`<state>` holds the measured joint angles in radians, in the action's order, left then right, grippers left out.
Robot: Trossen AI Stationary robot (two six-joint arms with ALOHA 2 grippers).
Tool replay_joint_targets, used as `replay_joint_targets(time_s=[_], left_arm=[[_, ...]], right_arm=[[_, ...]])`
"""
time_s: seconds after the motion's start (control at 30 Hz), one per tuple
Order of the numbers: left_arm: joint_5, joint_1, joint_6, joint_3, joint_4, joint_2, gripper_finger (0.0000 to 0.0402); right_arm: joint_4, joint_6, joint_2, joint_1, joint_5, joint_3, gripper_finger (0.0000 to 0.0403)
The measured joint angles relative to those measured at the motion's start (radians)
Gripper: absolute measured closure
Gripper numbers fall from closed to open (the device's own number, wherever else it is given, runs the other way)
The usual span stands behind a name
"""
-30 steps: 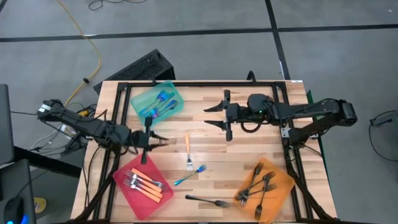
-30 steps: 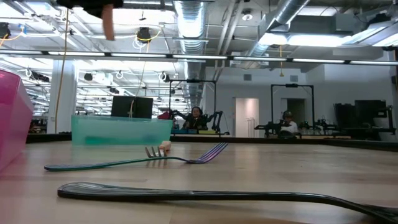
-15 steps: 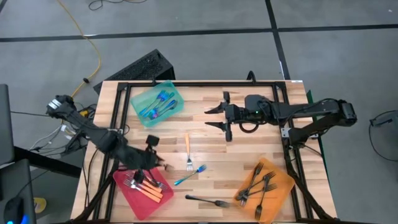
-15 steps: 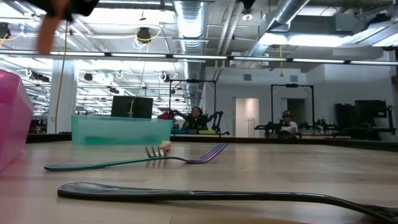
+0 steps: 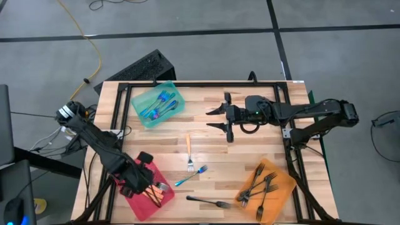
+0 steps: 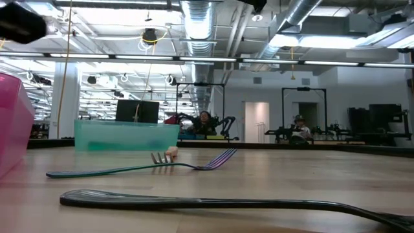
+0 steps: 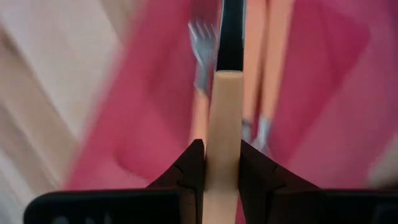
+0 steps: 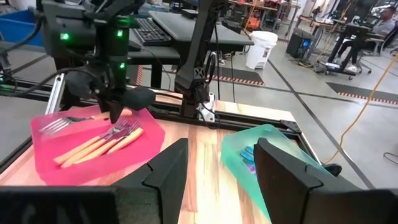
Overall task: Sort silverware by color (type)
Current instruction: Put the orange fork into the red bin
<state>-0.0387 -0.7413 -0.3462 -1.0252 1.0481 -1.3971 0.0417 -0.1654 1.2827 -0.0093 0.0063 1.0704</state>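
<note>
Left gripper (image 5: 145,181): over the red tray (image 5: 128,192), fingers clamped on an orange-handled fork (image 7: 222,143) held handle-first above its own kind, presumably for release there. Right gripper (image 5: 215,117): waiting above the counter (image 5: 250,150) at its far side, fingers apart, empty. Loose silverware mid-counter: one orange-handled fork (image 5: 188,150), one blue fork (image 5: 190,175), one black fork (image 5: 209,202) near the front edge (none obstructs the drop). Teal tray (image 5: 140,98) holds blue forks; orange tray (image 5: 284,187) holds black ones.
</note>
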Motion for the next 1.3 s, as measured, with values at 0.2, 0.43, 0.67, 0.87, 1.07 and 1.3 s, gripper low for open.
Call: replay_joint_targets(time_s=[0.2, 0.43, 0.67, 0.87, 1.07, 1.3], left_arm=[[0.047, -0.103, -0.033, 0.002, 0.109, -0.039, 0.0356], [0.05, -0.125, -0.005, 0.002, 0.089, -0.128, 0.0356], [0.091, -0.116, 0.065, 0.003, 0.06, -0.244, 0.0356], [0.131, -0.116, 0.102, 0.006, 0.021, -0.278, 0.0356], [0.122, -0.114, 0.136, 0.033, -0.005, -0.279, 0.0356], [0.136, -0.111, 0.141, 0.064, -0.046, -0.275, 0.0356]], right_arm=[[-0.01, 0.0, 0.0, 0.0, 0.0, 0.0, 0.0201], [-0.015, 0.0, 0.0, 0.0, 0.0, 0.0, 0.0201], [-0.015, 0.0, 0.0, 0.0, 0.0, 0.0, 0.0201], [-0.016, 0.0, 0.0, 0.0, 0.0, 0.0, 0.0201], [-0.028, -0.001, 0.0, 0.0, 0.0, 0.0, 0.0201], [-0.038, 0.0, 0.0, 0.0, 0.0, 0.0, 0.0201]])
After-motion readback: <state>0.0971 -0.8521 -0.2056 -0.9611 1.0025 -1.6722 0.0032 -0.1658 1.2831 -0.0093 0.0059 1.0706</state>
